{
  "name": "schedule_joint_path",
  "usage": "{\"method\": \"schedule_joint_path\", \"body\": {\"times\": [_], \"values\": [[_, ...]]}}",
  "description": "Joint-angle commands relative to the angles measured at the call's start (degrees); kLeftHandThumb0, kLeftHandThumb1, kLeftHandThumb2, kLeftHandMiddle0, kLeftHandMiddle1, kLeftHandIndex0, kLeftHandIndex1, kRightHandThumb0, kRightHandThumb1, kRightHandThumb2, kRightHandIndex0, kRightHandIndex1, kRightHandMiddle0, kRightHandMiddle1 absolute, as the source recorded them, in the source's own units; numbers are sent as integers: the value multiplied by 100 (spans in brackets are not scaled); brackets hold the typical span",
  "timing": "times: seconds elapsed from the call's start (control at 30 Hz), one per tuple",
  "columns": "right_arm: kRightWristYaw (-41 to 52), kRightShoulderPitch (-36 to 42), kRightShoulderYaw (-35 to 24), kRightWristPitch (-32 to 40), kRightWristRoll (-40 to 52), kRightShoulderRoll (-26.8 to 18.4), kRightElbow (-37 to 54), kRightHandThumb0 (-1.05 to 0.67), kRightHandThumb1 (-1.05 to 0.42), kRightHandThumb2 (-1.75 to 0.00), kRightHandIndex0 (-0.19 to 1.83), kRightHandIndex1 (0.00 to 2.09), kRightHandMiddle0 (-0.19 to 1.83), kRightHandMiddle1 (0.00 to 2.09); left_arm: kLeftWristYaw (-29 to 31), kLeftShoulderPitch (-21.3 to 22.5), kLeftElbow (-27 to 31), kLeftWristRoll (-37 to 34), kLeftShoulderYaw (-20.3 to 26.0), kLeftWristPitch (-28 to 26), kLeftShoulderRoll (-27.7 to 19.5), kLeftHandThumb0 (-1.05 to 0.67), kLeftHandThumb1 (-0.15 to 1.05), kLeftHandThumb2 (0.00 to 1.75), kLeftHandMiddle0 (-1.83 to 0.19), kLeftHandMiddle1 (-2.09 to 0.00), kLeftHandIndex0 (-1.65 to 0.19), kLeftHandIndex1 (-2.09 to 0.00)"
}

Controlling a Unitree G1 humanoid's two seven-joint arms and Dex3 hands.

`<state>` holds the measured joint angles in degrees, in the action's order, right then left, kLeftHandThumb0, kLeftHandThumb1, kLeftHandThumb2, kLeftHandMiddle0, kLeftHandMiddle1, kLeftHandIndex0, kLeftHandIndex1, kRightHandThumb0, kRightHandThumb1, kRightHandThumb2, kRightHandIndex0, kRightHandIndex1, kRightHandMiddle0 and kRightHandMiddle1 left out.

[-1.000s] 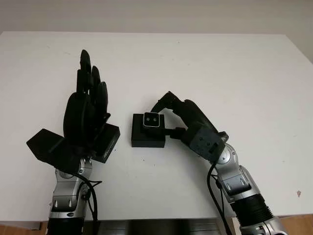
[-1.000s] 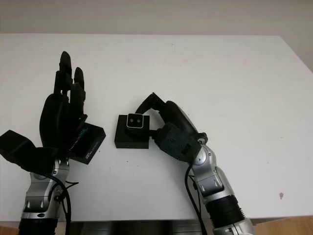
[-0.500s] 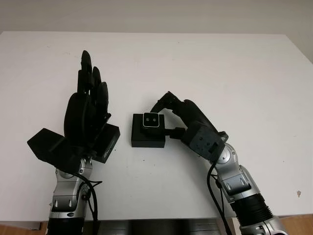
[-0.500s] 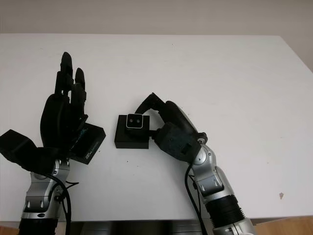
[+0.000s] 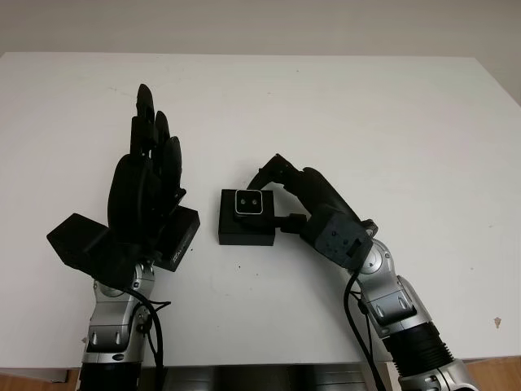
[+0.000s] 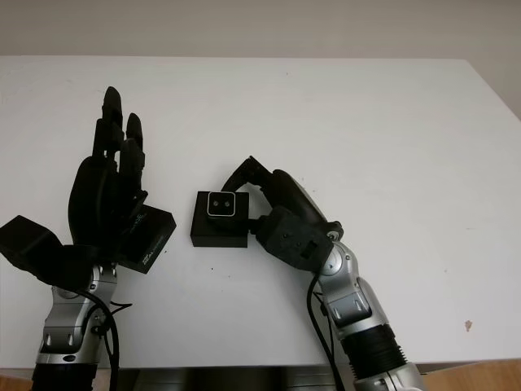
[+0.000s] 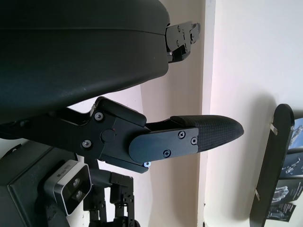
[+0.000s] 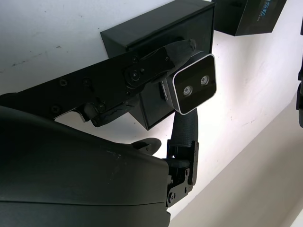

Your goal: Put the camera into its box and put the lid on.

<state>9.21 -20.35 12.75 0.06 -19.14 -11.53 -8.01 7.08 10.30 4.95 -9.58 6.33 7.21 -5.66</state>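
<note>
Holding the camera (image 5: pixel 248 201) clamped between its fingers over the far end of the box (image 5: pixel 246 228), the right hand (image 5: pixel 313 208) risks seating it tilted. Beyond, the left hand (image 5: pixel 146 191) hovers open above the lid (image 5: pixel 177 236).

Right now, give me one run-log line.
right hand: shut on camera | camera: over box | lid: beside box | left hand: open above lid

Left hand (image 7: pixel 156 142) open above the white table (image 7: pixel 236 71), black-faced camera (image 7: pixel 72 186) on black box (image 7: pixel 23 189) nearby.
</note>
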Motion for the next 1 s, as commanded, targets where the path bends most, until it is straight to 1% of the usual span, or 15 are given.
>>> {"method": "schedule_joint_path", "body": {"times": [0.0,0.97], "values": [[6,1,-15,-37,41,-11,31,-39,-99,-5,34,15,25,184,-30,-29,83,5,-12,8,48,-77,105,55,19,0,19,0],[38,40,-11,-62,-22,-81,49,-39,-99,-5,35,15,24,184,-78,-57,89,56,-13,110,76,-76,105,55,19,0,19,0]]}}
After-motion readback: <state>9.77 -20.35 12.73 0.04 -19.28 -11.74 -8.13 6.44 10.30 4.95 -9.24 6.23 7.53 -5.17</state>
